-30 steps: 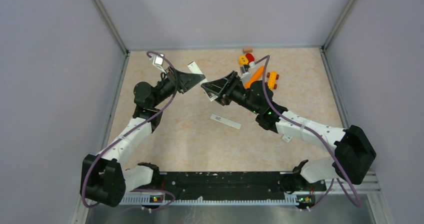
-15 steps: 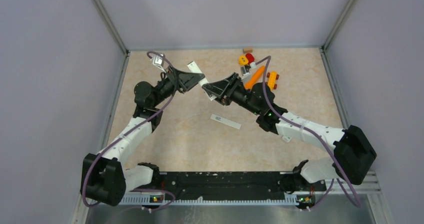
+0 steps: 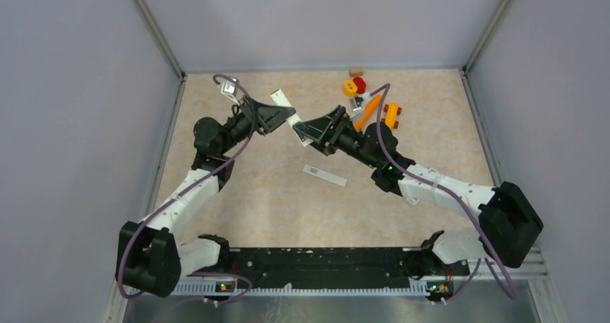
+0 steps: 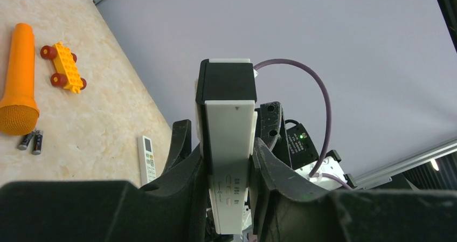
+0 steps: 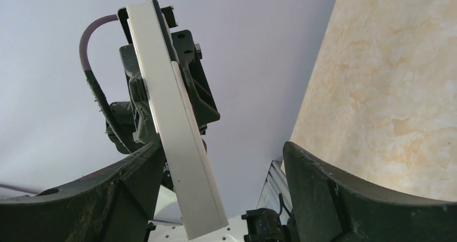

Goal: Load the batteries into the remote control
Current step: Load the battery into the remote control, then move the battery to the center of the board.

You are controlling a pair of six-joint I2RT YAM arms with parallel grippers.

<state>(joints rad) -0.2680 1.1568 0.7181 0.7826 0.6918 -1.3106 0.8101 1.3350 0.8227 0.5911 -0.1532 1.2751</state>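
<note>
The remote control [image 4: 229, 129] is held off the table, pinched between the two fingers of the left gripper [image 4: 226, 151], which press its long sides from either flank. Its free end pokes out toward the right gripper [image 5: 222, 149]. That gripper's jaws stand spread wide: the white bar runs just beside the finger on the left of the right wrist view, though contact there cannot be judged, and the other finger is well apart from it. In the top view the remote [image 3: 293, 119] shows only as a short white stretch bridging the two claws above the middle of the table [image 3: 252, 193]. It is a long, very slim white bar with a black section [image 4: 226, 83] at its far end and faint markings low on its white face. The batteries [image 4: 30, 142], two tiny dark cylinders, lie side by side on the table, just beside the wide end of the orange toy microphone [image 4: 19, 80] and well apart from both claws. Both ends of the remote are in view, and no open battery bay can be made out.
</note>
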